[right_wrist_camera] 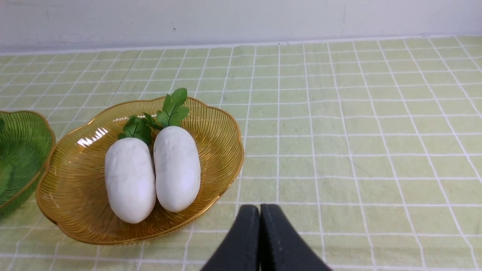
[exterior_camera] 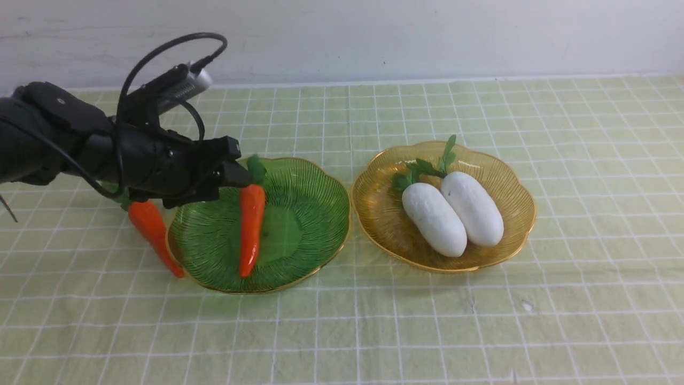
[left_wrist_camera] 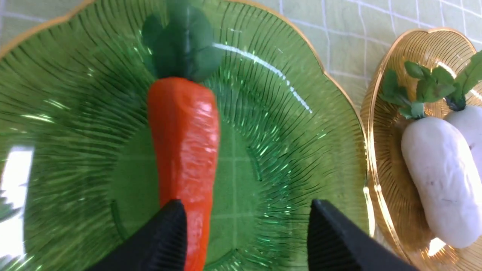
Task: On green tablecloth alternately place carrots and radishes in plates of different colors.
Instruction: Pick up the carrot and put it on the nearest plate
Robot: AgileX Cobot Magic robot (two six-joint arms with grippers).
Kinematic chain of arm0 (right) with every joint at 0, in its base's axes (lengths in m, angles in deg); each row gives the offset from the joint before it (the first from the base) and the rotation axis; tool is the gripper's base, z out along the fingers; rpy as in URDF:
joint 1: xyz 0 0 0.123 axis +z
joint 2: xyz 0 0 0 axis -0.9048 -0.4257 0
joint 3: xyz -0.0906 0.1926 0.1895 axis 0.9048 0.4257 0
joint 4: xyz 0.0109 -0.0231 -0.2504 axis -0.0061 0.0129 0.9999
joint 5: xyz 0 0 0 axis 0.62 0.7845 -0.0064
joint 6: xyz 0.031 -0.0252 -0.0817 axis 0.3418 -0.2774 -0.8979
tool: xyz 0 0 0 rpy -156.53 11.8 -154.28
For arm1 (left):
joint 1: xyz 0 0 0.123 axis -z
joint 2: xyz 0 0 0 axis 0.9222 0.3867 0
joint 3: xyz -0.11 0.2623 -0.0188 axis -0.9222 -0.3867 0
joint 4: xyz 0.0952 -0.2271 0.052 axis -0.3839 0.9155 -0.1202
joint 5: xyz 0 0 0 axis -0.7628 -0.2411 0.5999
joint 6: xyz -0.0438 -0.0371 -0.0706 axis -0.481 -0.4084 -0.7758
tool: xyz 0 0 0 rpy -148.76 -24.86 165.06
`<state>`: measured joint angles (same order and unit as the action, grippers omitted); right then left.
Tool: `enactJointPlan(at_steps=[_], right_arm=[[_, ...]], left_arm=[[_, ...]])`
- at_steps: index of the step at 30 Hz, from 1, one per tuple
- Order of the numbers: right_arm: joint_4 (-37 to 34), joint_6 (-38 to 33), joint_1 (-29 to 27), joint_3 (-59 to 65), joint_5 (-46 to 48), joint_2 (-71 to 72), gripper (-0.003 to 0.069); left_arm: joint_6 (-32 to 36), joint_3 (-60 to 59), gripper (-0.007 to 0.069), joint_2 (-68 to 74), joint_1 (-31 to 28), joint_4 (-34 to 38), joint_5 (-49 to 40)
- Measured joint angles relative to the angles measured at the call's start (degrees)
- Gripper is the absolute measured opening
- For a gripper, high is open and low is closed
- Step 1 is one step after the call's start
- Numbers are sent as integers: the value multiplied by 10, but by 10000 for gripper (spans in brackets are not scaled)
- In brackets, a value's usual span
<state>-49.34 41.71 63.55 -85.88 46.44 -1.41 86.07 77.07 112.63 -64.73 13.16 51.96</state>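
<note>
On the green tablecloth a dark green plate holds one orange carrot, leafy top pointing away. My left gripper hovers over that carrot's top end. In the left wrist view its jaws stand wide apart, so the left gripper is open; the carrot lies below the jaws, nearer one finger in the view than the other. A second carrot lies outside, against the plate's left rim. Two white radishes rest side by side in the amber plate. My right gripper is shut and empty over the cloth.
The two plates nearly touch in the middle of the table. A pale wall runs along the table's far edge. The left arm's cable loops above the wrist.
</note>
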Motion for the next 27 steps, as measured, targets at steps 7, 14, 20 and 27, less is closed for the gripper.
enactJointPlan(at_steps=[7, 14, 20, 27], right_arm=[[0, -1, 0, 0, 0, 0, -14], [0, -1, 0, 0, 0, 0, -14], [0, -1, 0, 0, 0, 0, -14], [0, -1, 0, 0, 1, 0, -14]], left_arm=[[36, 10, 459, 17, -17, 53, -1], [35, 20, 458, 15, -123, 56, 0], [34, 20, 458, 25, -197, 55, -1], [-17, 20, 447, 44, -210, 19, -28]])
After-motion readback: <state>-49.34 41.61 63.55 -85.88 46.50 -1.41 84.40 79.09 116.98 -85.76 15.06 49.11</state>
